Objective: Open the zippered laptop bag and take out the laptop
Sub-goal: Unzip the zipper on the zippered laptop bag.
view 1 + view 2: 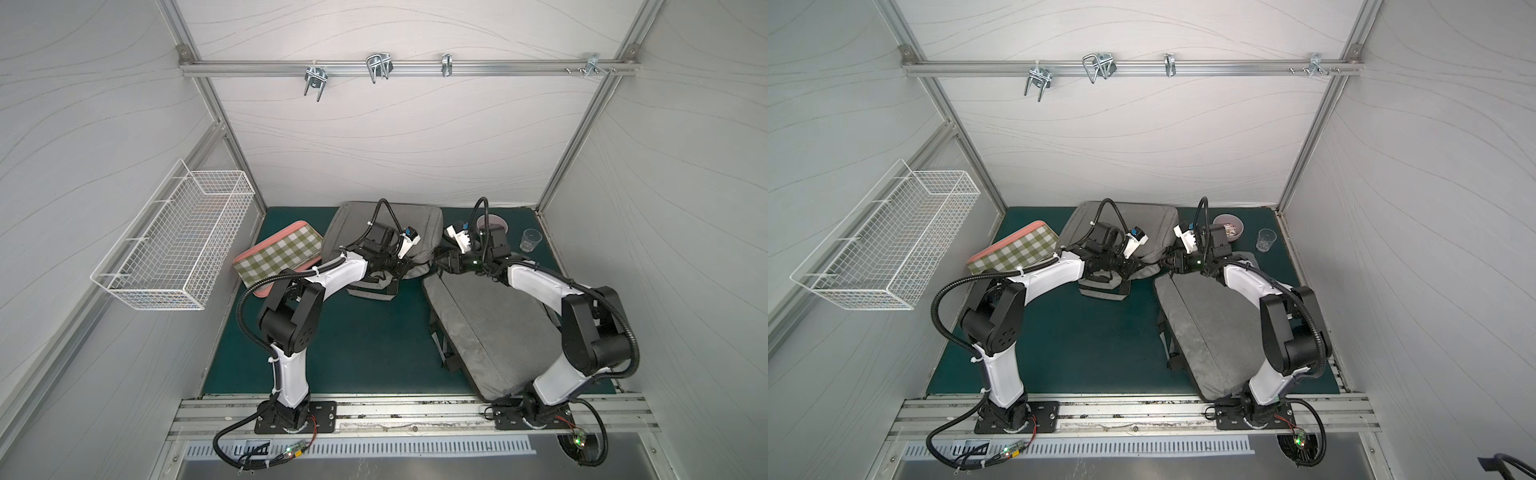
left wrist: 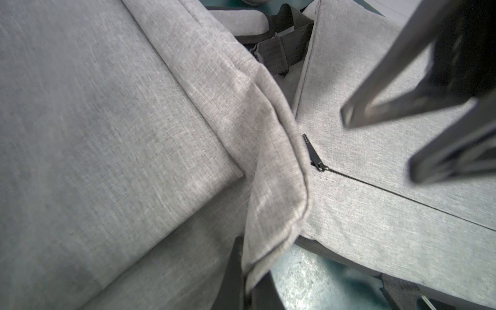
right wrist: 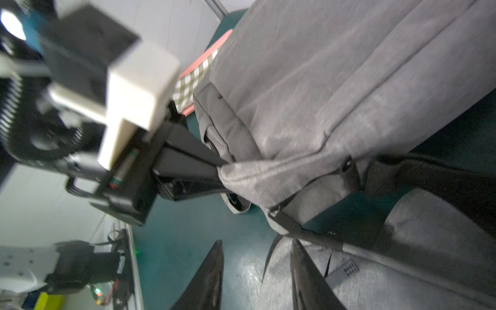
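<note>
Right wrist view: left end effector (image 3: 221,167) clenched on near-right corner of bag (image 3: 295,80), visible in top views too. Bag (image 1: 424,218) at far centre of table (image 1: 353,353). Right end effector (image 3: 257,243) released, just right of that corner.

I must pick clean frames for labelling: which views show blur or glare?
Both top views: sharp, evenly lit. Left wrist view: black zipper pull sharp, right gripper blurred, glare on the dark green table mat. Right wrist view: white plastic camera housing smeared, grey fabric laptop bag soft.
</note>
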You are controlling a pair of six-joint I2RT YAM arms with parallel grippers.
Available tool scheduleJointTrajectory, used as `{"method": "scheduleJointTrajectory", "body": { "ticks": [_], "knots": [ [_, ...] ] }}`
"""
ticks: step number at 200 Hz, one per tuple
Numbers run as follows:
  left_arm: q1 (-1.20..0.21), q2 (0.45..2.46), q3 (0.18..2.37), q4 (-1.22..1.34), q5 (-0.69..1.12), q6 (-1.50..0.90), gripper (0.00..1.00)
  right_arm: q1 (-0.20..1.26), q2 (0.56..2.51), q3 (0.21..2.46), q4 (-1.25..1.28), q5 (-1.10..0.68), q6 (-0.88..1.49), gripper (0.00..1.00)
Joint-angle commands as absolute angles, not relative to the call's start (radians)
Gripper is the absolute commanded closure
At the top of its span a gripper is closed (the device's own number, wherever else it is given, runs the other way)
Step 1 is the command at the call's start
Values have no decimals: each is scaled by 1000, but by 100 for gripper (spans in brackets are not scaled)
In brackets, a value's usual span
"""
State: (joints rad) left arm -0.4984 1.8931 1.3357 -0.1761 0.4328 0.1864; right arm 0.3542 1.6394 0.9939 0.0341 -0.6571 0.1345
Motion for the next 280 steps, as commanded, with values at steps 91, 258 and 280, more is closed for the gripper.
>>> {"method": "scheduleJointTrajectory", "body": {
  "ticks": [91,258,280],
  "knots": [
    [-482,1873,1440,-178,486,200,100,485,1719,871,458,-314,-229,68],
    [-479,1891,1466,-197,500,196,100,501,1645,837,453,-250,-383,65],
    [-480,1892,1471,-200,501,198,100,510,1666,866,450,-275,-383,65]
  ]
}}
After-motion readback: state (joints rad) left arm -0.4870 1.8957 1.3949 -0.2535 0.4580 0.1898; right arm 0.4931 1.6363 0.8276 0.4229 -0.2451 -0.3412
